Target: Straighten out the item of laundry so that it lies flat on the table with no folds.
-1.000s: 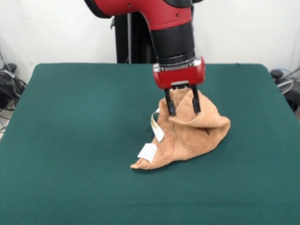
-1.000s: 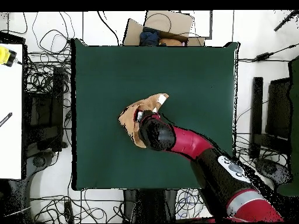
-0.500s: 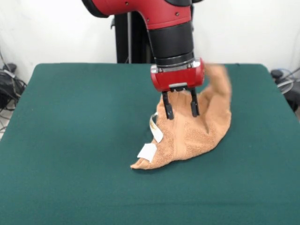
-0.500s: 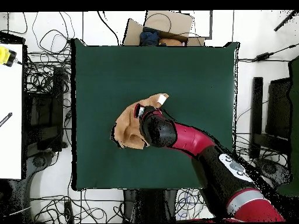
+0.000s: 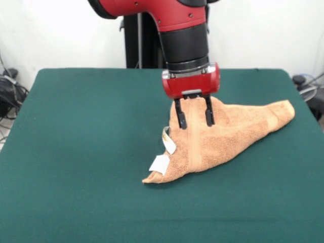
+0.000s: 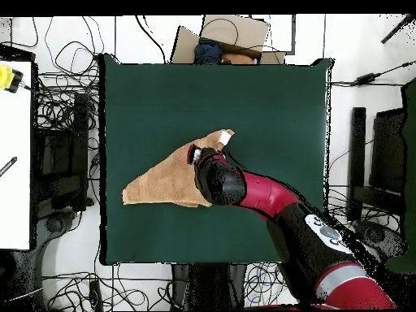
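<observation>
Spread apart and empty, the gripper (image 5: 193, 117) is held well above the middle of the towel (image 5: 223, 139), with both dark fingers hanging clear of the nearly flat cloth. Nothing is gripped. The towel is laid on the green bench (image 5: 81, 152) right of centre, one long corner drawn out flat toward the edge, while the near corner with the white tags (image 5: 161, 163) lies flat in a thin point. The towel has been let go, and the gripper is kept clear of it.
</observation>
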Robot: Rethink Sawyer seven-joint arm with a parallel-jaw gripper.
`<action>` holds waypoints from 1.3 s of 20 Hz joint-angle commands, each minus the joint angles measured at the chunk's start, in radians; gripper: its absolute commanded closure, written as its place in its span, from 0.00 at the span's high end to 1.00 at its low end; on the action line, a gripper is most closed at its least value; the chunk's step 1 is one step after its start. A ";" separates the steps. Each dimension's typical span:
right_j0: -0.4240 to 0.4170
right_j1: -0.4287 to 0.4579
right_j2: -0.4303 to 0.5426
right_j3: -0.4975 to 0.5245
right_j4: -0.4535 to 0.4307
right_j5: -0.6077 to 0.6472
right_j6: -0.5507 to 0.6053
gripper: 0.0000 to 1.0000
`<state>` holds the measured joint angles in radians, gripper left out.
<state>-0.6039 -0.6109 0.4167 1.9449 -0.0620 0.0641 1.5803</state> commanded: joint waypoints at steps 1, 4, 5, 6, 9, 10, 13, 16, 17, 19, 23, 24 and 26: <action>0.033 0.013 -0.078 -0.025 0.002 0.122 0.118 1.00; 0.037 0.008 -0.086 -0.018 0.013 0.138 0.127 1.00; 0.041 0.003 -0.089 -0.019 0.015 0.144 0.128 1.00; 0.044 0.001 -0.094 -0.019 0.014 0.148 0.128 1.00; 0.061 0.000 -0.119 -0.021 0.016 0.160 0.134 1.00; 0.081 -0.004 -0.151 -0.030 0.015 0.190 0.132 1.00; 0.147 -0.024 -0.249 -0.058 0.015 0.290 0.139 1.00; 0.226 -0.057 -0.356 -0.095 0.013 0.432 0.167 1.00; 0.244 -0.063 -0.379 -0.110 0.008 0.461 0.174 1.00; 0.265 -0.068 -0.407 -0.123 0.002 0.496 0.190 1.00; 0.271 -0.080 -0.420 -0.122 0.001 0.522 0.201 1.00; 0.269 -0.081 -0.418 -0.119 0.001 0.516 0.200 1.00; 0.270 -0.081 -0.418 -0.109 -0.001 0.496 0.200 1.00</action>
<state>-0.3494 -0.6828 0.0682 1.8884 -0.0624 0.5464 1.5803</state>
